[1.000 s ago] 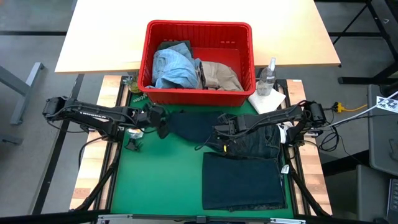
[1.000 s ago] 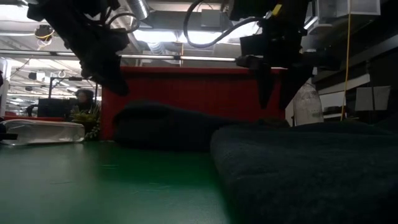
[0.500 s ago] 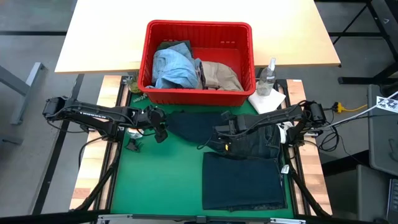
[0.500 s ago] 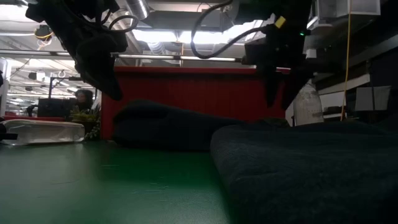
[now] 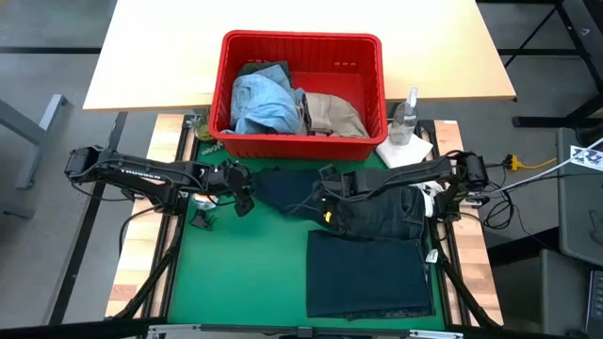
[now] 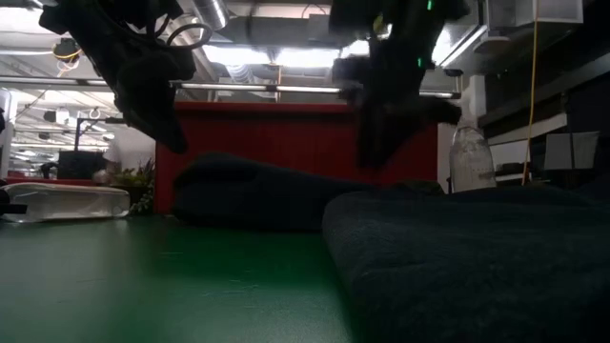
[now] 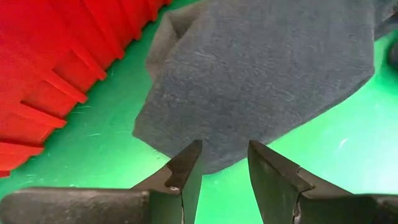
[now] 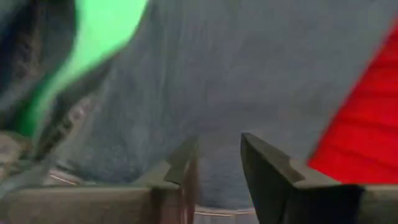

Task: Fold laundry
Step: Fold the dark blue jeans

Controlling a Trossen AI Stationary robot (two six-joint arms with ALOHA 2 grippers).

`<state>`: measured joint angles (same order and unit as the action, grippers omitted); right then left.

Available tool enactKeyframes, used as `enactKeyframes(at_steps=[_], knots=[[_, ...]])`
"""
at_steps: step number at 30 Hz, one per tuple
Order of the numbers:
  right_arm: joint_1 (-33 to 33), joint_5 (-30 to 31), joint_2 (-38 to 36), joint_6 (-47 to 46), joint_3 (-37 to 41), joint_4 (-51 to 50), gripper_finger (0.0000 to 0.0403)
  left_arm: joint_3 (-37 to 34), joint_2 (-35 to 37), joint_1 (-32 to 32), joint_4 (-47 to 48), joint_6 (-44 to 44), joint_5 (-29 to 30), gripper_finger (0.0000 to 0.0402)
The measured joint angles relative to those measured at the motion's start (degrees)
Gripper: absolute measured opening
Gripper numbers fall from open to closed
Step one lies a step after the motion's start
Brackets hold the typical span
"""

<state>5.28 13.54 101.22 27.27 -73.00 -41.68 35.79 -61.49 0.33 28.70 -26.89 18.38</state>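
Looking at this, the step in hand seems to be getting the next piece laid out: a rumpled dark navy garment (image 5: 287, 190) lies on the green worktop (image 5: 236, 273) just in front of the red plastic basket (image 5: 301, 47), and both arms are closing in on it from either side.

Left end effector (image 7: 222, 163) hovers at the garment's left edge, fingers parted with nothing between them, the cloth's hem right ahead of the tips. Right end effector (image 8: 214, 165) is over the garment's right part, near where it meets the dark folded jeans (image 5: 369, 273) stacked at the front right. Its fingers show a gap and I see cloth behind them, but I can't tell if it's pinching anything yet.

Next move, I'd guess: both need to drop onto opposite edges, pinch just the top layer, then pull apart to flatten it. Light blue denim (image 5: 262, 99) and a beige khaki piece (image 5: 334, 113) wait in the basket.
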Motion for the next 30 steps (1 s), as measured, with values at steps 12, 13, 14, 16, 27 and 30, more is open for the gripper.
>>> enactKeyframes(at_steps=[12,13,14,16,27,30], knots=[[5.77,-5.86,7.57,-5.77,3.98,0.69,0.0054,-2.47,0.02,-3.17,0.36,-4.12,1.06,0.0123],[5.79,-7.31,8.13,-5.90,4.07,0.67,0.0049,-2.67,0.02,-3.16,0.37,-4.60,1.72,0.0123],[5.77,-8.78,8.41,-5.91,4.18,0.70,0.0044,-2.76,0.02,-3.15,0.35,-4.99,2.00,0.0123],[5.48,-10.61,9.09,-5.93,4.20,0.13,0.0034,-2.80,0.02,-3.14,0.18,-5.49,2.25,0.0123],[-1.67,-12.27,10.05,4.22,4.33,-2.64,0.0005,-2.80,0.02,-3.14,-1.83,-4.48,0.22,0.0123],[-3.83,-12.53,10.08,7.96,4.38,-2.75,0.0002,-2.80,0.02,-3.18,-3.26,-2.09,-2.84,0.0123]])
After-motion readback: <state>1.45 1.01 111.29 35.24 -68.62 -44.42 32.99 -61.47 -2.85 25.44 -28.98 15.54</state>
